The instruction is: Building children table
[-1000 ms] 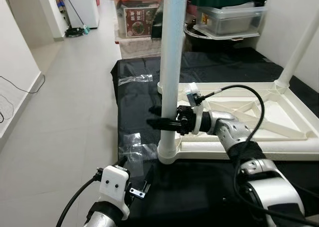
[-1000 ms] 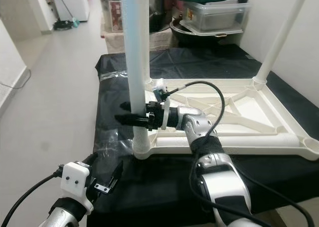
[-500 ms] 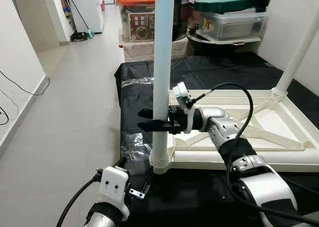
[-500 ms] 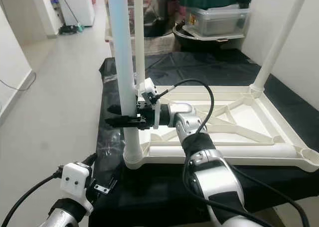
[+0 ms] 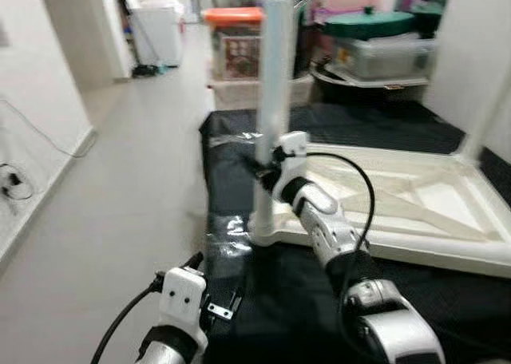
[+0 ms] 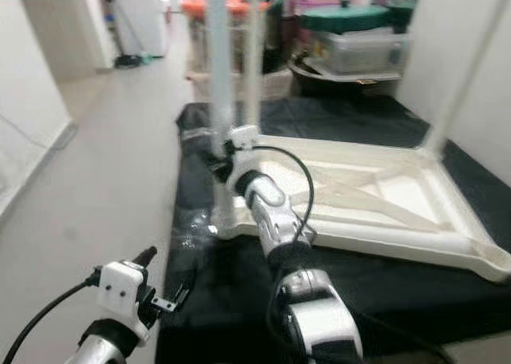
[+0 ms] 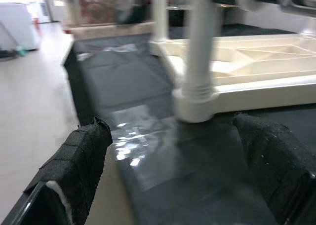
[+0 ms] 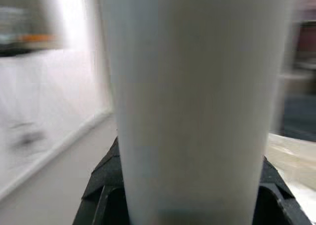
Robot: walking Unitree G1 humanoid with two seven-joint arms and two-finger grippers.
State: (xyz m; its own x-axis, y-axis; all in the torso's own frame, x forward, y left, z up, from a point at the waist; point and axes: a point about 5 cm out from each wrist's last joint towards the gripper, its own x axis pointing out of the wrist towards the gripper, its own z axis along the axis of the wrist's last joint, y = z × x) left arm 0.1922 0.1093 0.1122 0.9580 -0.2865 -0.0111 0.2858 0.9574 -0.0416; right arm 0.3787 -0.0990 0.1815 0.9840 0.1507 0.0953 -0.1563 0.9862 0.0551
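An upside-down cream table top (image 5: 415, 220) lies on a black-covered surface. A white table leg (image 5: 271, 100) stands upright in its near left corner socket (image 7: 197, 104). My right gripper (image 5: 259, 170) reaches forward and is shut on this leg about halfway up; the right wrist view has the leg (image 8: 190, 101) pressed between the black fingers (image 8: 101, 188). Another leg (image 6: 254, 61) stands behind it, and a third (image 6: 471, 69) at the far right corner. Low and in front of the surface's near left corner, my left gripper (image 7: 173, 129) hangs open with nothing between its fingers.
Black sheeting (image 5: 239, 140) covers the work surface, with a shiny clear patch (image 7: 133, 141) near the socket. Storage boxes and a lidded pot (image 5: 375, 37) are stacked beyond the surface. A tiled corridor (image 5: 120, 180) runs along the left, with a white wall on its far side.
The whole picture has shifted and blurred, so the camera has moved. My right arm now stretches further ahead while staying shut on the leg. The left gripper is unchanged.
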